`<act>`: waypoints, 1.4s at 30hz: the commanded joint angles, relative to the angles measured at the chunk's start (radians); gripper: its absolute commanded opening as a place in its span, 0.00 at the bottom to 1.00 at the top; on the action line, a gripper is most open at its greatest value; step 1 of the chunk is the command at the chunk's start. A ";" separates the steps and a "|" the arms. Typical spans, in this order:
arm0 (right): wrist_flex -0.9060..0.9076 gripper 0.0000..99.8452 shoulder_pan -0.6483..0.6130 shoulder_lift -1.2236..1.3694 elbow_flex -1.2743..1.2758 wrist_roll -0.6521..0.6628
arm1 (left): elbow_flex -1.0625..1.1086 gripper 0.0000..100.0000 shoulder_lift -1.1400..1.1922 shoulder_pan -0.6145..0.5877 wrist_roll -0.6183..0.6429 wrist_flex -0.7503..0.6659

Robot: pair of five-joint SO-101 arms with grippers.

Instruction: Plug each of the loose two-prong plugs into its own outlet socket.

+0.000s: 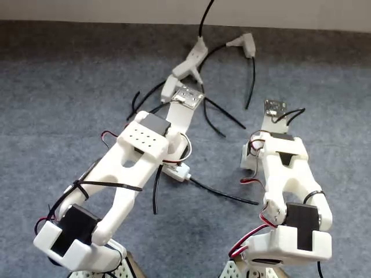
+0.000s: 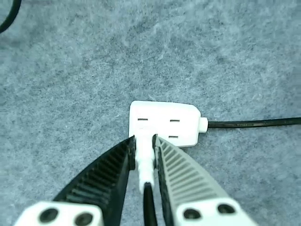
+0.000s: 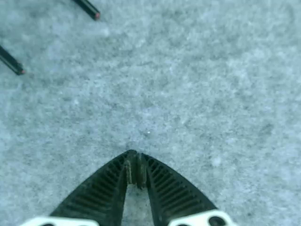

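The left tool (image 2: 145, 141) is clamped on a narrow white plug (image 2: 145, 162) with a black cord, its front touching the edge of a white, rounded outlet socket (image 2: 164, 121) lying on the grey surface (image 2: 225, 56). The right tool (image 3: 136, 165) is closed, empty.

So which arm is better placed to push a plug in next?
Left. The left hand grips a white plug right at the socket block; the right hand is shut on nothing over bare carpet.
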 commanded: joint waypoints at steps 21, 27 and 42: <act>-0.031 0.01 0.022 -0.007 0.001 0.000 | 0.019 0.01 -0.005 -0.005 -0.092 -0.069; -0.031 0.01 0.022 -0.007 0.001 0.000 | 0.039 0.01 -0.002 -0.007 -0.092 -0.071; -0.031 0.01 0.022 -0.005 0.001 0.000 | 0.222 0.01 -0.002 -0.007 -0.091 -0.193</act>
